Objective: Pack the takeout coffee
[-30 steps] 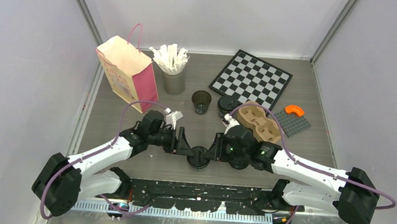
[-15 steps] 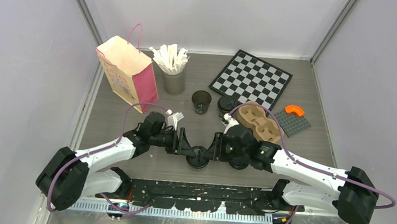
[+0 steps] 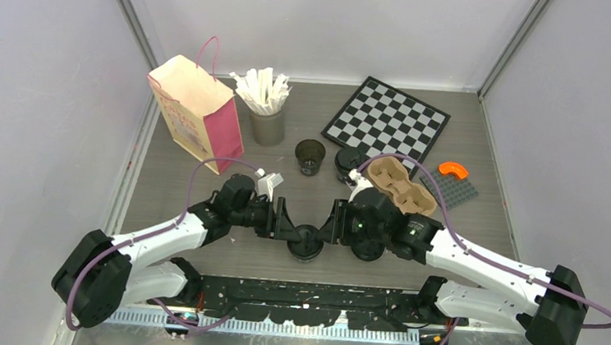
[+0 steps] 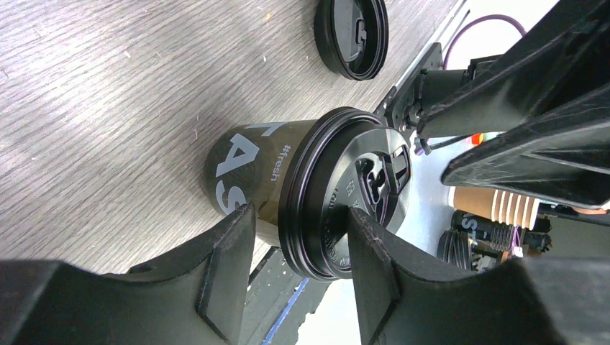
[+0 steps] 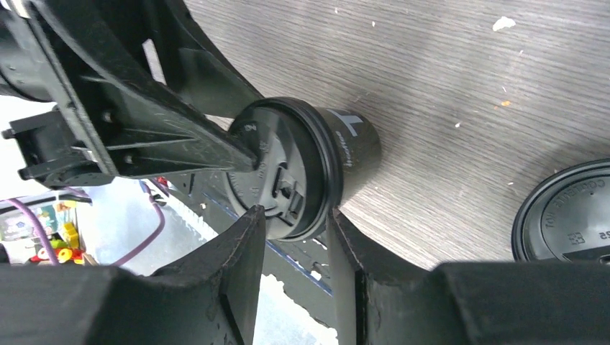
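A small black paper cup (image 3: 306, 243) with a black lid stands near the table's front edge, between both grippers. In the left wrist view the cup (image 4: 248, 162) and its lid (image 4: 338, 194) sit between my left gripper's (image 4: 298, 212) jaws: one finger rests on the lid top, the other stands by the cup's base with a gap. My right gripper (image 5: 295, 215) pinches the lid's (image 5: 284, 169) rim from the other side. A loose black lid (image 5: 568, 215) lies beside it. An open black cup (image 3: 310, 156) and another black cup (image 3: 348, 161) stand mid-table.
A brown pulp carrier (image 3: 400, 188) lies behind my right wrist. A pink paper bag (image 3: 195, 114) stands at the back left, next to a grey cup of white stirrers (image 3: 267, 112). A chessboard (image 3: 386, 121) and a grey baseplate with an orange piece (image 3: 452, 180) lie at the back right.
The right arm has shifted slightly, uncovering more of the carrier. The left arm has moved a little. The lidded cup stays in place between the grippers.
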### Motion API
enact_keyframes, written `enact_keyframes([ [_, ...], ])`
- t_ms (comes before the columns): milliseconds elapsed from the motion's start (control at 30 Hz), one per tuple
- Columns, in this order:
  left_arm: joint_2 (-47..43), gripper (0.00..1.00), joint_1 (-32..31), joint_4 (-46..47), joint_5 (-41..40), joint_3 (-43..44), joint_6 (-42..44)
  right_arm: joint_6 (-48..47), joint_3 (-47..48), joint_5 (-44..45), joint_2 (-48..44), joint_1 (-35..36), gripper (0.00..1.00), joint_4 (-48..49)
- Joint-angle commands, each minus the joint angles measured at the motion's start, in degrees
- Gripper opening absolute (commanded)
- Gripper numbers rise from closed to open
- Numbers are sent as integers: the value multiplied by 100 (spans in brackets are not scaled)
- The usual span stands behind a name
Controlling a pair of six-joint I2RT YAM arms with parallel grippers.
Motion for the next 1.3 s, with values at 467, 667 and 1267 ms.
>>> enact_keyframes([
  [467, -8, 50, -98, -424, -390, -4, 302, 32, 489, -20, 563, 65, 32, 166],
  [667, -45, 49, -98, -531, -413, 3, 344, 83, 229, -14, 666, 108, 21, 246],
  [1267, -180, 47, -100, -865, -836, -118, 389, 394, -1173, 36, 737, 205, 17, 321],
])
